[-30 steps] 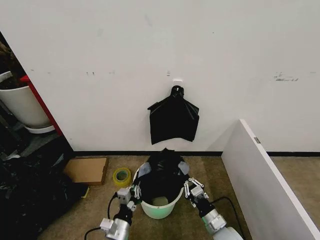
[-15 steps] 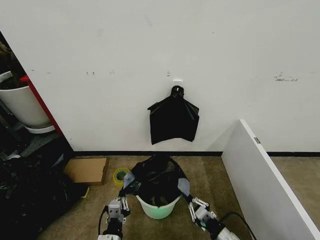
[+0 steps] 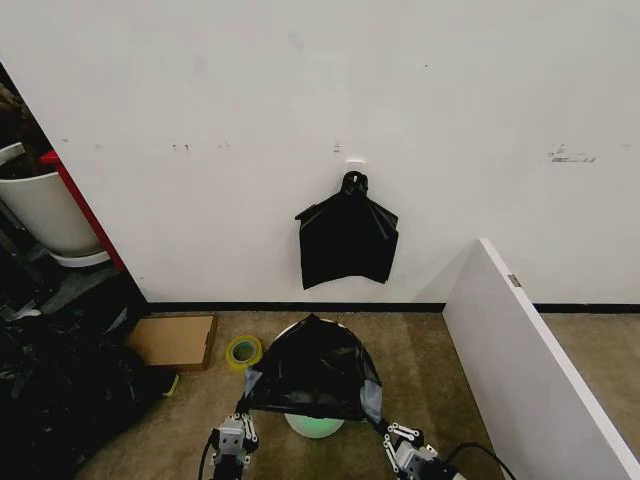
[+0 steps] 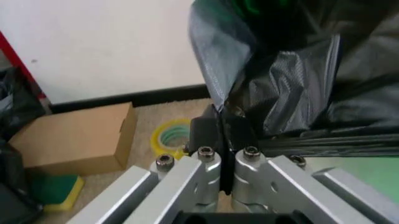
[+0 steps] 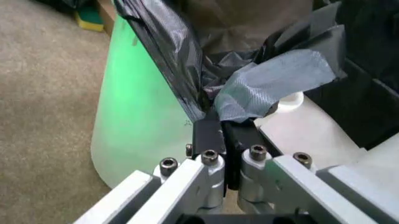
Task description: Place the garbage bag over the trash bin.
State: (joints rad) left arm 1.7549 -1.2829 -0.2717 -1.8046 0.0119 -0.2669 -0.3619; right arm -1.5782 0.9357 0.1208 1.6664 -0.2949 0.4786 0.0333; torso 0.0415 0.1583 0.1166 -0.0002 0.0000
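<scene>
Now draped like a tent over the trash bin [image 3: 314,425], hiding all but its pale green base on the floor below the wall: the garbage bag [image 3: 314,372]. Pinched at its lower left corner by the left tool [image 3: 232,437], jaws closed tight on the plastic. Pinched at the lower right corner by the right tool [image 3: 401,452], equally closed. Nearby on the floor, a tape roll [image 3: 243,352] and cardboard box [image 3: 174,341].

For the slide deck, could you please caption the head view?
Both end effectors, left and right, grip the garbage bag stretched over the trash bin.
</scene>
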